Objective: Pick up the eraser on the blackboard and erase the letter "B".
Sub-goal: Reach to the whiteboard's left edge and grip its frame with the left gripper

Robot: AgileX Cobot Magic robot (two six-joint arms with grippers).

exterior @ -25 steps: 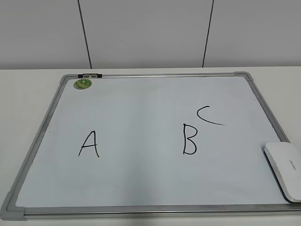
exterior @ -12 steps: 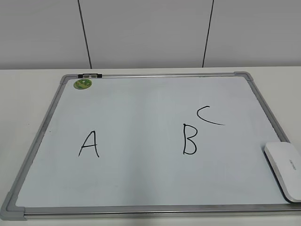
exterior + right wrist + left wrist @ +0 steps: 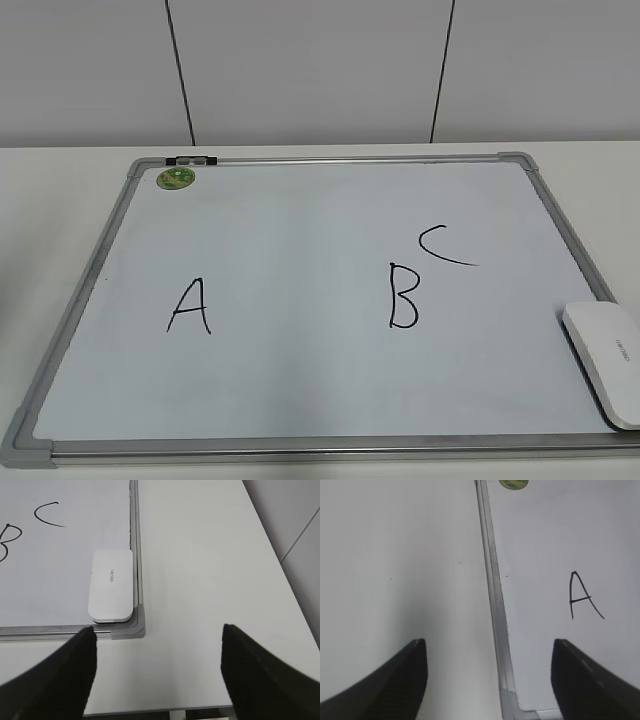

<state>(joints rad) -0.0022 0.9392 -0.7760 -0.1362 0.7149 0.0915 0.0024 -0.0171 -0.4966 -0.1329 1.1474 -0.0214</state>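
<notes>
The blackboard (image 3: 300,210) is a white board in a silver frame, lying flat on the table. The letter "B" (image 3: 404,297) is drawn in black right of centre; part of it shows in the right wrist view (image 3: 6,542). The eraser (image 3: 604,360) is a white rounded block in the board's near right corner, also in the right wrist view (image 3: 111,585). My right gripper (image 3: 157,630) is open and empty above bare table, just right of that corner. My left gripper (image 3: 489,642) is open and empty over the board's left frame edge (image 3: 496,605). Neither gripper shows in the exterior view.
A black "A" (image 3: 189,307) sits left on the board and a curved "C" (image 3: 446,247) above the B. A round green magnet (image 3: 176,178) lies at the far left corner. The table's near edge (image 3: 150,711) and right edge are close to the right gripper. A wall stands behind.
</notes>
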